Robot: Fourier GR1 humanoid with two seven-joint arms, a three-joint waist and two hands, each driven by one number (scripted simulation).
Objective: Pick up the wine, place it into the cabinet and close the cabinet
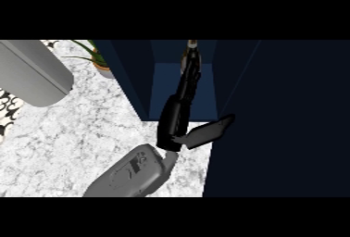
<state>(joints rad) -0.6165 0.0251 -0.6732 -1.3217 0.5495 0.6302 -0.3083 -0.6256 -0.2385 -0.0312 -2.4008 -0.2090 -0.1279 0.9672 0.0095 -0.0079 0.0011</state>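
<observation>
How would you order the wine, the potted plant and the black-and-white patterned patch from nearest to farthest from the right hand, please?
1. wine, at the right hand, in the cabinet.
2. potted plant, up-left beside the cabinet.
3. patterned patch, at the left edge.

The wine bottle [190, 69] is dark and slim, its pale-tipped neck pointing toward the back of the cabinet [163, 85]. It sits tilted inside the opening, with the right hand [174, 122] wrapped round its lower part. The cabinet is dark blue and stands open at the counter's [82, 134] right edge.
</observation>
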